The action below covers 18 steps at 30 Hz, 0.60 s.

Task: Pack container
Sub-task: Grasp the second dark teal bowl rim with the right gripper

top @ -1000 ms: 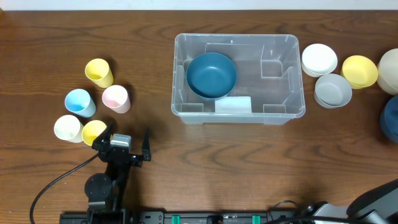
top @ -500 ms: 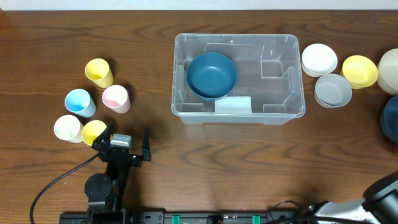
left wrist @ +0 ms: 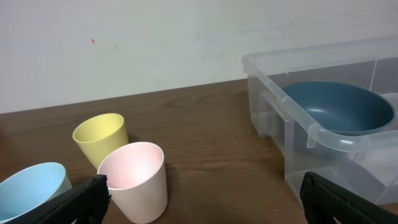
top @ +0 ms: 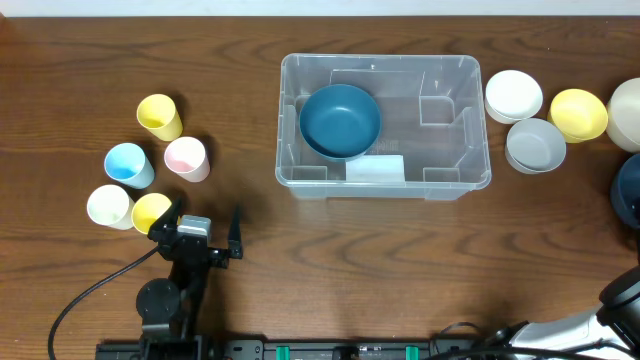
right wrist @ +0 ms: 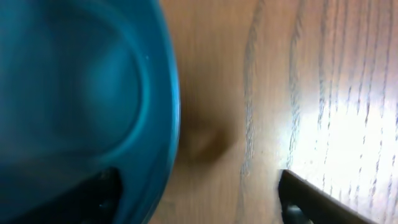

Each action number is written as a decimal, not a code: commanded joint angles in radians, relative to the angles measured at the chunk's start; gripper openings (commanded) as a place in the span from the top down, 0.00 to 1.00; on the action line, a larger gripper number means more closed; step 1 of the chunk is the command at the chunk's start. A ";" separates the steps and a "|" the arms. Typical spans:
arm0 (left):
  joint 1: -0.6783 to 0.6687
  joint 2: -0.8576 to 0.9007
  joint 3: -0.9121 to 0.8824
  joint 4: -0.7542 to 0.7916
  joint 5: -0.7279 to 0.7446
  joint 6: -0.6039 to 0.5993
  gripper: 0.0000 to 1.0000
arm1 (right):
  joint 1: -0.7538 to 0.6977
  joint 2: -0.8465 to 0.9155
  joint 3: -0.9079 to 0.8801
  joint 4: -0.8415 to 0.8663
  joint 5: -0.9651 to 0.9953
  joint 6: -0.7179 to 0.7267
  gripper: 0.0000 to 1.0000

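The container (top: 385, 178), a large clear plastic bin with a white label, stands mid-table and holds a dark blue bowl (top: 340, 120). It also shows in the left wrist view (left wrist: 292, 118), with the bowl (left wrist: 339, 106) inside. My left gripper (top: 208, 224) is open and empty, well above the table left of the bin; in its wrist view (left wrist: 205, 205) a pink cup (left wrist: 134, 180) stands by its left finger. My right gripper (right wrist: 199, 199) is open, close over the wood, with a blue bowl's (right wrist: 74, 93) rim at its left finger.
Five cups stand at the left: yellow (top: 158, 116), light blue (top: 128, 165), pink (top: 187, 158), cream (top: 108, 206), yellow (top: 150, 211). Bowls stand right of the bin: white (top: 513, 95), grey (top: 535, 145), yellow (top: 577, 113), cream (top: 628, 112), dark blue (top: 628, 190).
The right arm at the bottom right corner has moved further right towards the frame's edge. The left arm, the container and the cups have not moved.
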<state>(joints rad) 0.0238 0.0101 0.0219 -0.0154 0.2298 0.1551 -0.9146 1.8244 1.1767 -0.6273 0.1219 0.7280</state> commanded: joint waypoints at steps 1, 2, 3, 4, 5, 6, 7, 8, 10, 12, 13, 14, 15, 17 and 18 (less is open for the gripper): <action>0.004 -0.006 -0.018 -0.033 0.013 0.005 0.02 | -0.029 0.006 0.000 -0.009 0.016 0.000 0.41; 0.004 -0.006 -0.018 -0.033 0.013 0.005 0.02 | -0.039 0.006 0.000 -0.016 0.016 0.000 0.47; 0.004 -0.006 -0.018 -0.033 0.013 0.005 0.02 | -0.048 0.006 0.000 -0.021 0.016 0.000 0.51; 0.004 -0.006 -0.018 -0.033 0.013 0.005 0.02 | -0.056 0.006 0.000 -0.028 0.018 0.000 0.57; 0.004 -0.006 -0.018 -0.033 0.013 0.005 0.02 | -0.065 0.006 0.000 -0.036 0.021 0.000 0.60; 0.004 -0.006 -0.018 -0.033 0.013 0.005 0.02 | -0.074 0.006 0.000 -0.044 0.025 0.000 0.64; 0.004 -0.006 -0.018 -0.033 0.013 0.005 0.02 | -0.083 0.006 0.000 -0.052 0.030 0.000 0.70; 0.004 -0.006 -0.018 -0.033 0.013 0.005 0.02 | -0.091 0.006 0.000 -0.060 0.031 0.001 0.76; 0.004 -0.006 -0.018 -0.033 0.013 0.005 0.02 | -0.106 0.006 0.000 -0.076 0.031 0.017 0.86; 0.004 -0.006 -0.018 -0.033 0.013 0.005 0.02 | -0.114 0.006 0.000 -0.097 0.027 0.027 0.99; 0.004 -0.006 -0.018 -0.033 0.013 0.005 0.02 | -0.115 0.006 0.000 -0.104 0.026 0.027 0.99; 0.004 -0.006 -0.018 -0.033 0.013 0.005 0.02 | -0.115 0.006 0.000 -0.112 0.021 0.027 0.99; 0.004 -0.006 -0.018 -0.033 0.013 0.005 0.02 | -0.114 0.006 0.000 -0.118 0.015 0.027 0.99; 0.004 -0.006 -0.018 -0.033 0.014 0.005 0.02 | -0.114 0.000 0.000 -0.132 -0.011 0.041 0.99; 0.004 -0.006 -0.018 -0.033 0.013 0.005 0.02 | -0.114 -0.007 0.001 -0.139 -0.026 0.053 0.99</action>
<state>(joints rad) 0.0238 0.0101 0.0219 -0.0154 0.2298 0.1551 -1.0199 1.8145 1.1847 -0.7349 0.0944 0.7551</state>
